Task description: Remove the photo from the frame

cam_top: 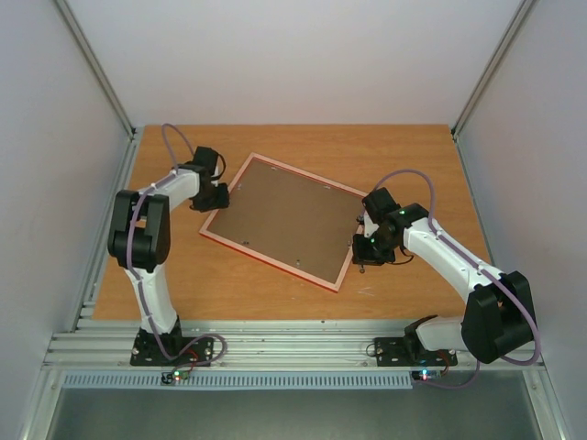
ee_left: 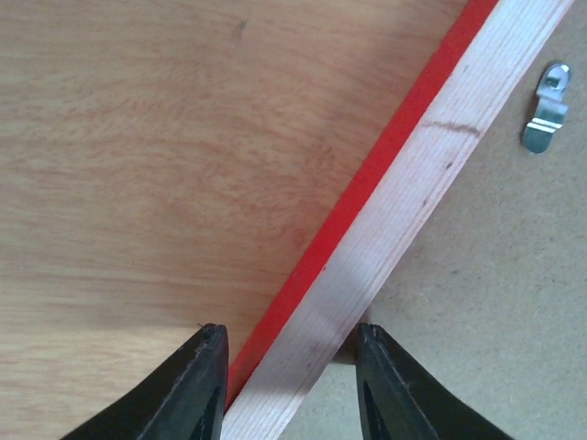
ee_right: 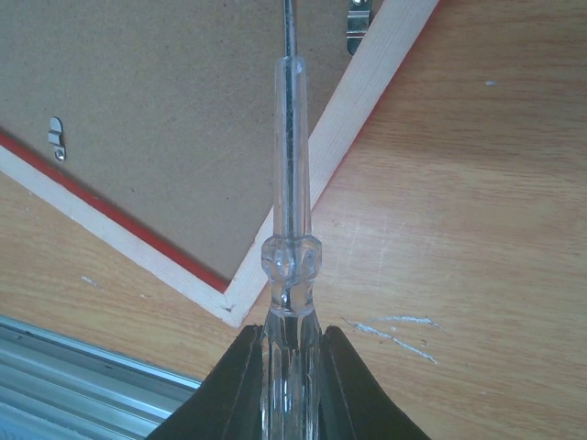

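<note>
Up close, left gripper (ee_left: pixel 292 344) narrowed astride the frame (ee_left: pixel 417 197), one black finger (ee_left: pixel 197 385) on the red outer side, the other on the inner side, pinching the pale rail running from 7 to 1 o'clock. Silver clip (ee_left: pixel 545 108) out at 2 o'clock on the brown backing board (cam_top: pixel 280 220). Lying back-up and skewed in the middle of the table (cam_top: pixel 404 147), left side at 9 o'clock in that grip. Over at 3 o'clock, right gripper (ee_right: pixel 292 339) clamped on a clear-handled screwdriver (ee_right: pixel 292 266), shaft aimed at 12 o'clock across the board, second clip (ee_right: pixel 359 26) just off at 1 o'clock.
</note>
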You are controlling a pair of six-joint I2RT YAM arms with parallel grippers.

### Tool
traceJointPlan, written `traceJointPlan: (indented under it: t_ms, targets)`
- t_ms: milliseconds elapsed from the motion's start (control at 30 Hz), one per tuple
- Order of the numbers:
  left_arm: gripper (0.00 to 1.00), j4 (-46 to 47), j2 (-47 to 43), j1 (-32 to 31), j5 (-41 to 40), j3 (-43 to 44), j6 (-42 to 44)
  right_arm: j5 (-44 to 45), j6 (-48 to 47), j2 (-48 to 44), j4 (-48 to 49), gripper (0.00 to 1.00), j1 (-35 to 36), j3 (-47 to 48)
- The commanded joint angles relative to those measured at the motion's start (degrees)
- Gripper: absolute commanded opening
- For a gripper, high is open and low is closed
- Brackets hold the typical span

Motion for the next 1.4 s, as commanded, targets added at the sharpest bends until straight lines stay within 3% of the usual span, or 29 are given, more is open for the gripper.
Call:
traceJointPlan:
  t_ms: [0,300,633,900,1067,1367]
  targets:
    - [0.38,-0.39,-2.90,0.36,-0.08,-2.66,-1.00,-0.68,-0.42,-0.75,-0.52,0.01,0.48,1.41]
    - [0.30,-0.79,-8.81,0.36,-1.16,-10.64,-4.42,-0.98,-0.38,-0.35,-0.39,0.01,0.61,1.44]
    - [0.22,2.77,-20.75,0.36,-0.65,-24.43,-14.44,-1.47,-0.11,1.81,-1.86,0.01,0.96,3.06]
    - [0.23,3.98,-33.10,0.36,1.27,-35.39,-17.99,0.41,-0.16,5.57,-3.18,0.01,1.10,4.41]
    - [0.24,5.86,-35.48,0.36,4.51,-40.58,-18.60,1.64,-1.01,7.67,-3.25,0.01,1.10,6.52]
    - [0.39,6.12,-38.52,0.36,3.95,-42.25,-18.39,1.52,-1.65,14.73,-3.04,0.01,1.08,11.10]
